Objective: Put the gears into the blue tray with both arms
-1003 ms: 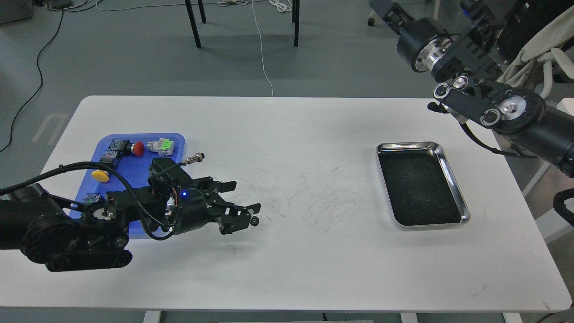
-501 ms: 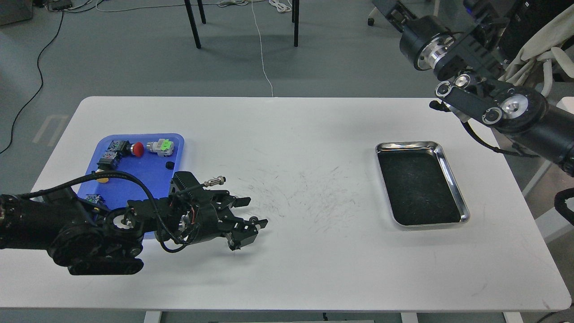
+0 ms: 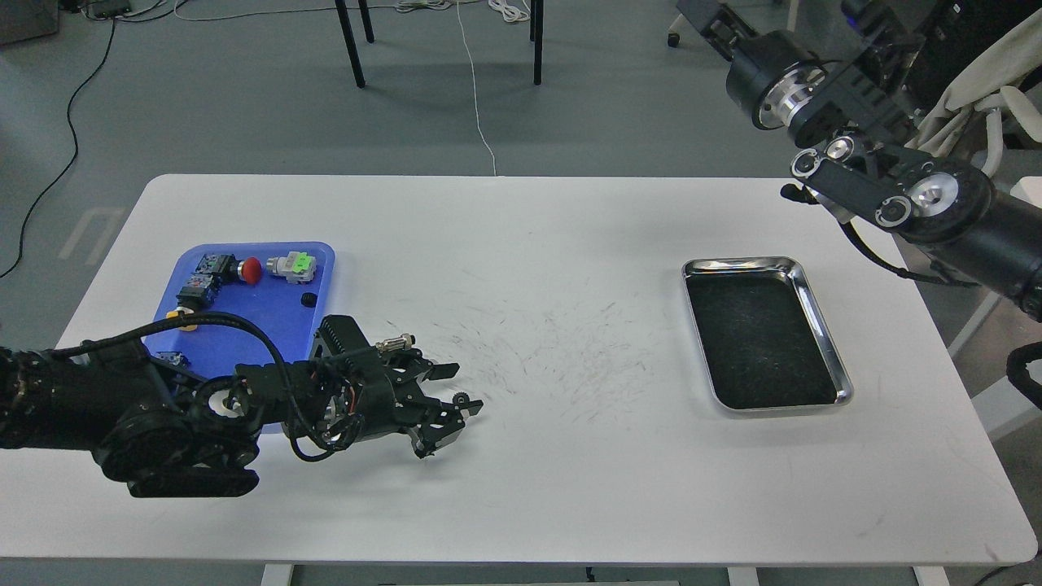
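White counter [image 3: 570,456] carries the blue tray [image 3: 244,313] just behind and to the left of the left end effector [image 3: 457,389], with a steel tray [image 3: 822,321] far off to its right. The left end effector lies low over the counter, fingers spread wide, one gear [image 3: 461,400] sitting between the fingertips beside the lower finger; contact not discernible. Another small dark piece, possibly a gear [image 3: 308,299], already lies in the blue tray among push-button switches [image 3: 281,267]. Right end effector [image 3: 788,194] is raised, well apart; its opening cannot be told. Judgement: centre the fingers on the gear, close slowly so that it does not skid, then lift before swinging back over the rim.
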You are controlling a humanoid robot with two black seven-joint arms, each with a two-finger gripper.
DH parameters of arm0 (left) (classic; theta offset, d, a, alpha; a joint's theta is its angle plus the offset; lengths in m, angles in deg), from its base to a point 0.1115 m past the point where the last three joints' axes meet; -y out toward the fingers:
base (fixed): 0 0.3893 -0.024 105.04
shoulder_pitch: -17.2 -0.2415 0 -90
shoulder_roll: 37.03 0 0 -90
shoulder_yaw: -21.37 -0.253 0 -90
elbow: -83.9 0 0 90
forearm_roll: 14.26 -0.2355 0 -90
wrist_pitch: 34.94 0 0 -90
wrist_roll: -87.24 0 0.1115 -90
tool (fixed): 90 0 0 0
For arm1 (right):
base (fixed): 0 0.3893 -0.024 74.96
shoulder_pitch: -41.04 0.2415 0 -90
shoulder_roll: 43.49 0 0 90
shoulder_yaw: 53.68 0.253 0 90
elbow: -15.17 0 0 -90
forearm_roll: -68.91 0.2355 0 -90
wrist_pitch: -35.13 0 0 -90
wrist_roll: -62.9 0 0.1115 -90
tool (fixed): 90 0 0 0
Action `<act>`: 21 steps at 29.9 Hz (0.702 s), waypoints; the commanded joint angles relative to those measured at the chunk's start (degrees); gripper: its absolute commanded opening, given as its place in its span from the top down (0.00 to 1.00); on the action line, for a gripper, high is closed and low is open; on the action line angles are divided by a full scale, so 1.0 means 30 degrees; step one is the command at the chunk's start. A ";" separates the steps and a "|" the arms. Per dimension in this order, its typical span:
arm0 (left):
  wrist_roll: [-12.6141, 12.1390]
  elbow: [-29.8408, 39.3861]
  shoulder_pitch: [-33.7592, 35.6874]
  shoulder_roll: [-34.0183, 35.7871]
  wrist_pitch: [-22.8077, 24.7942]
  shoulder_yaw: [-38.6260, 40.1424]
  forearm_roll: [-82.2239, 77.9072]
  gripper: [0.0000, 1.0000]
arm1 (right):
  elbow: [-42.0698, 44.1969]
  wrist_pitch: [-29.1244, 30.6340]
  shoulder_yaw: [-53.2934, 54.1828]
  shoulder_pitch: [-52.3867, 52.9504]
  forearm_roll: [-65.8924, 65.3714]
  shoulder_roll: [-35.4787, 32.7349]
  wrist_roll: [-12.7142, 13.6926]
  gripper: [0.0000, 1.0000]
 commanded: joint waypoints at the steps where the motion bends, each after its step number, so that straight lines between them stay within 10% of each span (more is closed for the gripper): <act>1: -0.0002 -0.0344 -0.0046 -0.0376 -0.0107 -0.0134 0.0002 0.40 | 0.0001 -0.0003 0.0001 -0.0001 -0.0006 0.0002 0.0000 0.27; 21: 0.0027 -0.1076 -0.0544 -0.0758 -0.0124 -0.0750 0.0002 0.55 | -0.0028 -0.0003 -0.0029 -0.0117 -0.0006 0.0031 0.0000 0.27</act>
